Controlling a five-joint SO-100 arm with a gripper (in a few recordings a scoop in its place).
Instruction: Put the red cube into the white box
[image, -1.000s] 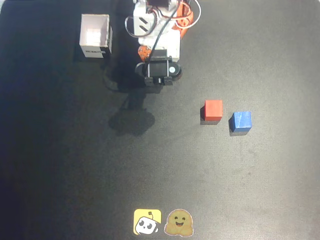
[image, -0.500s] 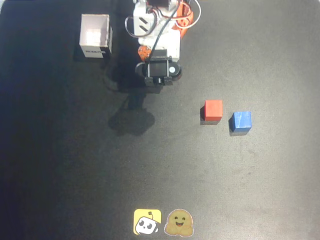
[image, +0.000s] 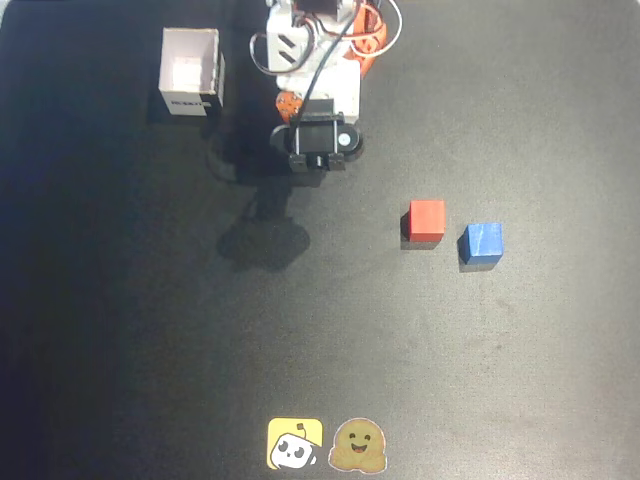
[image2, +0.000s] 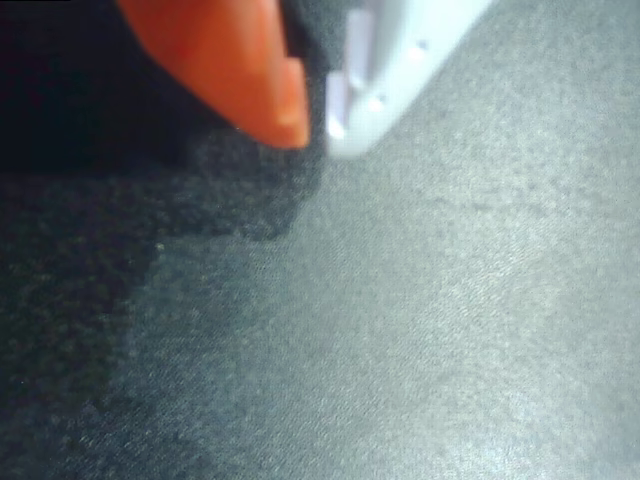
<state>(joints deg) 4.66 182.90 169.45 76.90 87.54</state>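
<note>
The red cube (image: 427, 219) lies on the black table right of centre in the overhead view, with a blue cube (image: 483, 243) just to its right. The white box (image: 191, 72) stands at the upper left, its dark label strip facing the front. The arm is folded at the top centre, its gripper (image: 318, 150) between box and cubes, well apart from both. In the wrist view the gripper (image2: 315, 125) is shut, an orange fingertip (image2: 270, 95) against a white one, nothing between them, above dark felt.
The arm's white and orange base (image: 315, 50) with cables sits at the top edge. Two stickers, a yellow one (image: 294, 443) and a brown one (image: 359, 445), lie at the front edge. The arm's shadow (image: 262, 240) falls left of centre.
</note>
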